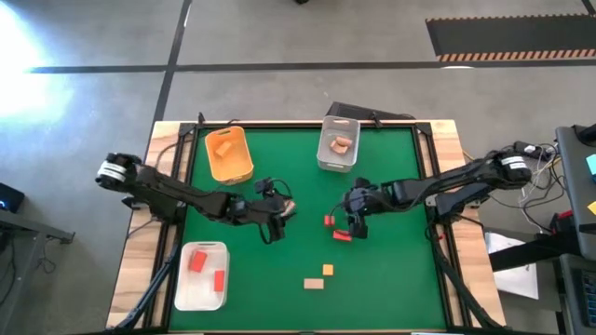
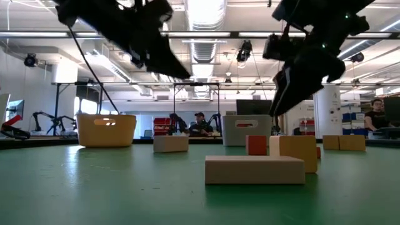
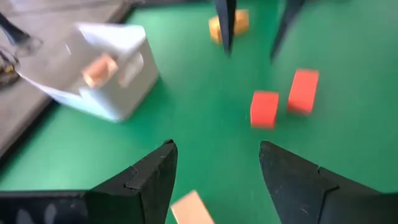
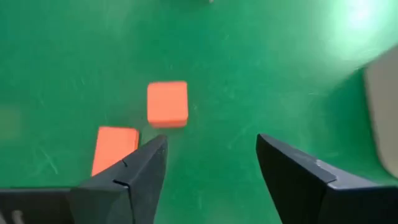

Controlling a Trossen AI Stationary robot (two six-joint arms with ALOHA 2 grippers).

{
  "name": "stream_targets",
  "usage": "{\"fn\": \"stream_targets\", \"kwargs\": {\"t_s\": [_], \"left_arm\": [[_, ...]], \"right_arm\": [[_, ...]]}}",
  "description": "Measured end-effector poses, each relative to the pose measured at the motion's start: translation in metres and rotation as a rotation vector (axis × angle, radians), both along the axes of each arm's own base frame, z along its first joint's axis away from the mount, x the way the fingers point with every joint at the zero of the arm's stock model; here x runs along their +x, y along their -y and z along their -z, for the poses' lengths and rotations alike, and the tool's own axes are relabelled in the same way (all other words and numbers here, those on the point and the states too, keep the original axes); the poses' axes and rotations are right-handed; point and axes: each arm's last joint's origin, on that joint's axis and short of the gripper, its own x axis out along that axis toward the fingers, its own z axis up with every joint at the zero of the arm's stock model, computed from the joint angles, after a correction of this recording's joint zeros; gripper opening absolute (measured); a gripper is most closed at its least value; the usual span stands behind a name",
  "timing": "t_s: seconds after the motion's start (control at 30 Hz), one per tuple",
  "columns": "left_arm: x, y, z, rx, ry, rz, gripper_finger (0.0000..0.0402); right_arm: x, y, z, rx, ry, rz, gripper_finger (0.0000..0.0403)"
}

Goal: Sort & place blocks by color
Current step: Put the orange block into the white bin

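Note:
My left gripper (image 1: 279,220) is open above the table's middle. In its wrist view a pale tan block (image 3: 193,208) lies on the green mat between the spread fingers. My right gripper (image 1: 356,221) is also open and hovers just right of two red blocks (image 1: 329,221) (image 1: 341,237). These show ahead of its fingers in the right wrist view (image 4: 167,104) (image 4: 115,149). A yellow-orange block (image 1: 328,270) and a tan block (image 1: 314,283) lie flat nearer the near edge. Another yellow-orange block (image 3: 229,25) lies behind the right gripper's fingers.
An orange bin (image 1: 228,154) holding a yellow-orange block stands at the far left. A clear bin (image 1: 338,144) with two tan blocks stands at the far middle. A white bin (image 1: 203,274) with two red blocks stands near left. Free mat lies along the right and near sides.

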Motion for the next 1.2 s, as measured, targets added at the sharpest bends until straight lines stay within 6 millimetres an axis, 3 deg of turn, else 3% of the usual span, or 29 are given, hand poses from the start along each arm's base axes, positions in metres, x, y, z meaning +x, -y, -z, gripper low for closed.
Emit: {"fn": "stream_targets", "kwargs": {"t_s": [0.17,0.27,0.7,0.93,1.2], "left_arm": [[-0.016,-0.003,-0.03,0.002,0.104,0.011,0.0212],[-0.023,-0.005,-0.038,-0.003,0.136,0.011,0.0212],[-0.027,-0.006,-0.044,0.052,0.143,0.039,0.0212],[-0.026,-0.005,-0.04,0.034,0.134,0.034,0.0212],[-0.014,0.0,-0.03,-0.001,0.155,0.038,0.0212]], "right_arm": [[0.016,-0.007,0.015,0.016,-0.012,-0.028,0.026],[0.026,-0.009,0.021,0.044,-0.007,-0.046,0.0263],[0.051,-0.012,0.047,0.058,-0.08,-0.039,0.0226],[0.056,-0.012,0.047,0.056,-0.075,-0.043,0.0122],[0.058,-0.012,0.021,0.034,0.092,-0.095,0.0118]]}}
